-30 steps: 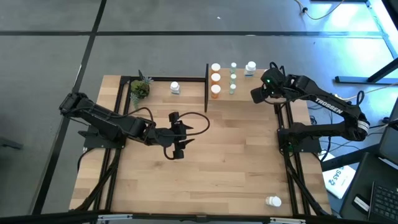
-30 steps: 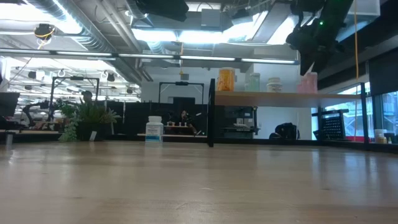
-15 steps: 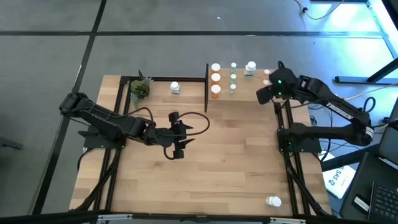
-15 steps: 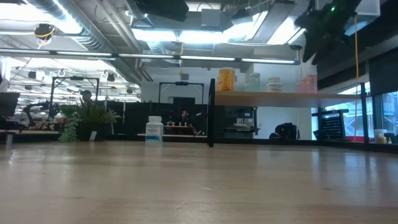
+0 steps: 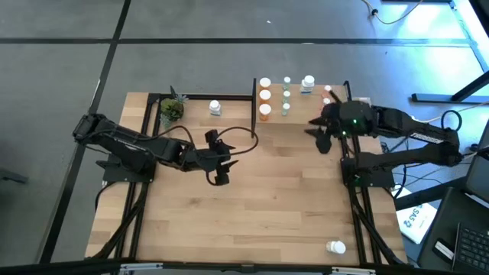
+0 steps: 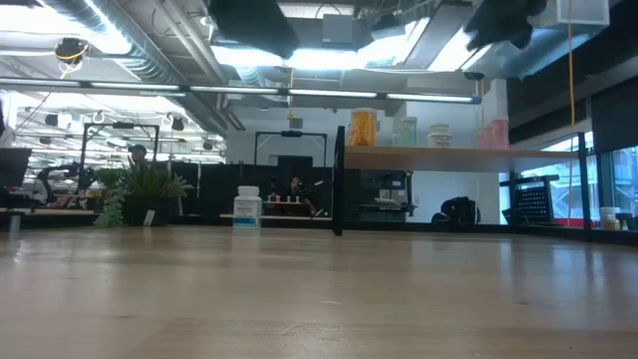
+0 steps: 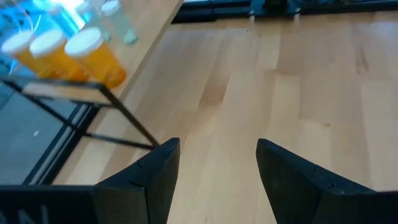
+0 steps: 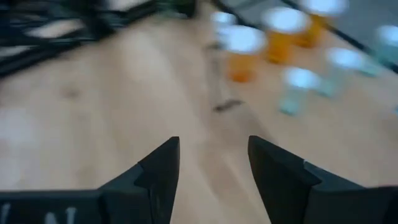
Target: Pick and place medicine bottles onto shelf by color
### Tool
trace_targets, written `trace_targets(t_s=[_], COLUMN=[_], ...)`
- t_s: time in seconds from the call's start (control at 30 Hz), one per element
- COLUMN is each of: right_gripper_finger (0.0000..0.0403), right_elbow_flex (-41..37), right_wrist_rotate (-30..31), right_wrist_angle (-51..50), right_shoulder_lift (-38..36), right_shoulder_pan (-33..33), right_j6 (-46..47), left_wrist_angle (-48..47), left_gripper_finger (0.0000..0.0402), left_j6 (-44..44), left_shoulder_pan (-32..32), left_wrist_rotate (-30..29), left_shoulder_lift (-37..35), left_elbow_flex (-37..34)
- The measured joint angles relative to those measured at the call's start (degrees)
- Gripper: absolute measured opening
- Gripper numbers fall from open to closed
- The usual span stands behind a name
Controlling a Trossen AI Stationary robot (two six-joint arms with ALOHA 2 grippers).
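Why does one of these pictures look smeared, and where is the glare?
The right wrist view is smeared: the orange bottles and pale bottles are soft streaks, while the right gripper stays crisp. The left wrist view is sharper, with blue glare over the orange bottles. The low view looks into bright ceiling lights, leaving the shelf backlit.

Around the wooden table (image 5: 252, 198) lies a grey floor (image 5: 69, 69) crossed by dark seams. Beyond the table's far edge, ceiling light strips (image 6: 299, 58) glow above exposed pipes (image 6: 150, 40), with leafy plants (image 6: 140, 189) and windows (image 6: 608, 184).
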Motion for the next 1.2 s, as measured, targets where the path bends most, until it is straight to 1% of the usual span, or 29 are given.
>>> trace_targets(t_s=[0.1, 0.23, 0.43, 0.63, 0.77, 0.83, 0.9, 1.0, 1.07, 1.1, 1.2], right_gripper_finger=[0.0192, 0.0192, 0.0192, 0.0192, 0.0192, 0.0192, 0.0192, 0.0192, 0.0192, 0.0192, 0.0192], right_elbow_flex=[0.0, -0.7, -0.8, -0.8, -0.9, -0.9, -0.9, -0.9, -0.9, -0.9, -0.9], right_wrist_rotate=[-2.1, -2.1, -2.1, -2.1, -2.2, -2.4, -3.9, -10.6, -13.9, -14.5, -14.2], right_wrist_angle=[3.6, 8.9, 9.5, 7.4, 3.4, 1.8, 1.1, 0.7, 0.8, 1.0, 1.2], right_shoulder_lift=[0.3, 1.0, 3.1, 6.2, 8.2, 9.1, 9.9, 10.7, 11.0, 11.0, 11.0], right_shoulder_pan=[5.8, 13.5, 24.3, 33.8, 39.0, 41.0, 42.7, 44.6, 45.5, 45.9, 46.5], right_j6=[-0.3, -5.0, -11.6, -11.5, -5.1, -2.0, -1.0, 0.4, 0.8, 1.8, 3.5], left_wrist_angle=[-1.9, -3.5, -4.6, -4.7, -6.3, -6.8, -6.9, -7.0, -7.0, -7.0, -7.0], left_gripper_finger=[0.0206, 0.0206, 0.0206, 0.0206, 0.0206, 0.0206, 0.0206, 0.0206, 0.0206, 0.0206, 0.0206], left_j6=[-1.9, -4.9, -5.8, -5.5, -5.6, -5.5, -5.4, -4.1, -2.0, -0.7, 2.8], left_shoulder_pan=[0.9, 2.4, 3.6, 3.7, 3.7, 3.7, 3.7, 3.7, 3.7, 3.7, 3.7], left_wrist_rotate=[0.0, 0.0, 0.0, 0.1, 0.9, 2.7, 4.8, 9.0, 13.4, 16.3, 25.5], left_shoulder_lift=[0.0, 0.0, 0.0, 0.0, 0.0, 0.0, 0.0, 0.0, 0.0, 0.0, 0.0], left_elbow_flex=[0.0, 0.0, 0.0, 0.0, 0.0, 0.0, 0.0, 0.0, 0.0, 0.0, 0.0])
